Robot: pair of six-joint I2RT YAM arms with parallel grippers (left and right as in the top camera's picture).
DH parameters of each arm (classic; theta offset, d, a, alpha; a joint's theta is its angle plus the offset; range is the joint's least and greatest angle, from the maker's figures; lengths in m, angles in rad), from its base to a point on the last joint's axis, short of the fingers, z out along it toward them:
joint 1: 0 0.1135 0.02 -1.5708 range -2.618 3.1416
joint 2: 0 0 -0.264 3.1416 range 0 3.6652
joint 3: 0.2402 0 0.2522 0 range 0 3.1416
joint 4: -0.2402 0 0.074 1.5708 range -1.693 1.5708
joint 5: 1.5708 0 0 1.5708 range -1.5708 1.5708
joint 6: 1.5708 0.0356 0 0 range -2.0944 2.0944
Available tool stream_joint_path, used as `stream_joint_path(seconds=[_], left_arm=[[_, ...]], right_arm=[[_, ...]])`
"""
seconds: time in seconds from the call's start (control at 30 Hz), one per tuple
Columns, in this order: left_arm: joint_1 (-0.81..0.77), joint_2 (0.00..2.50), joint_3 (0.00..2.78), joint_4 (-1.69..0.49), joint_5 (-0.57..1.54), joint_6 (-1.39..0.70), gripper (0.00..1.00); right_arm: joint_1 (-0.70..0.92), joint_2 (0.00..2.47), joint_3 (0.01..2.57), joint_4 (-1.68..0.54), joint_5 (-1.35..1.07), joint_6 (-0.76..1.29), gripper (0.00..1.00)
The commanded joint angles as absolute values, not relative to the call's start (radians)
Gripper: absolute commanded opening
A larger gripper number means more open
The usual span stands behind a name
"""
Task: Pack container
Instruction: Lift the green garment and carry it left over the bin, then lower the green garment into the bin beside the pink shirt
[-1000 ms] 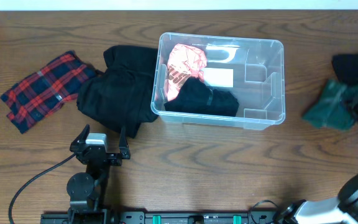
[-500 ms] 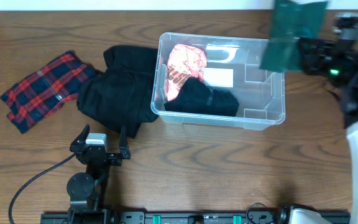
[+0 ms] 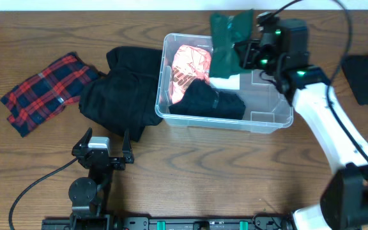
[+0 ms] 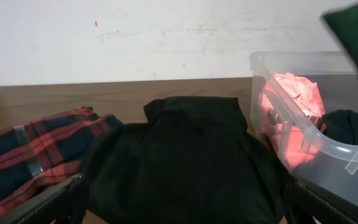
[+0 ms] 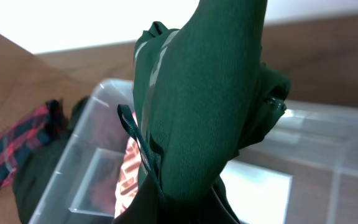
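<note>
Green garment (image 3: 224, 48), overhead: your right gripper (image 3: 248, 52) grips it, hanging over the far rim of the container (image 3: 270, 121), which sits mid-table.
Left gripper (image 3: 105, 139), overhead: spread wide, well left of the container.
Left wrist: container (image 4: 328, 149) at right, beside a black garment (image 4: 185, 155).
Right wrist: green garment (image 5: 210, 106) dangles above the container (image 5: 309, 143); fingers hidden.

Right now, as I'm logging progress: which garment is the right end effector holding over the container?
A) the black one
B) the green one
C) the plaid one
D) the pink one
B: the green garment hangs from the right end effector above the container, while the plaid garment lies on the table to the left.
</note>
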State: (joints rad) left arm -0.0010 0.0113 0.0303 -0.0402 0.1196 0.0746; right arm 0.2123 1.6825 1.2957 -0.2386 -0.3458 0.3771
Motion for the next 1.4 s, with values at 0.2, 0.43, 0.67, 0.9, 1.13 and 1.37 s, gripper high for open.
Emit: stream_joint_path(seconds=[0.2, 0.43, 0.67, 0.9, 1.13, 1.37], left_arm=[[0.002, 0.011, 0.004, -0.058, 0.122, 0.065, 0.98], [0.002, 0.011, 0.004, -0.058, 0.122, 0.065, 0.98], [0.002, 0.011, 0.004, -0.058, 0.122, 0.066, 0.98], [0.002, 0.011, 0.004, -0.058, 0.122, 0.066, 0.98], [0.002, 0.011, 0.004, -0.058, 0.122, 0.065, 0.98], [0.002, 0.011, 0.004, -0.058, 0.122, 0.066, 0.98]], right_arm=[[0.243, 1.800, 1.306, -0.279, -0.336, 0.492, 0.01], [0.243, 1.840, 1.301, -0.312, -0.329, 0.501, 0.01], [0.244, 1.840, 1.299, -0.380, -0.316, 0.500, 0.01], [0.244, 1.840, 1.299, -0.411, -0.261, 0.489, 0.02], [0.243, 1.840, 1.299, -0.369, -0.258, 0.329, 0.49], [0.242, 1.840, 1.300, -0.368, -0.258, 0.150, 0.79]])
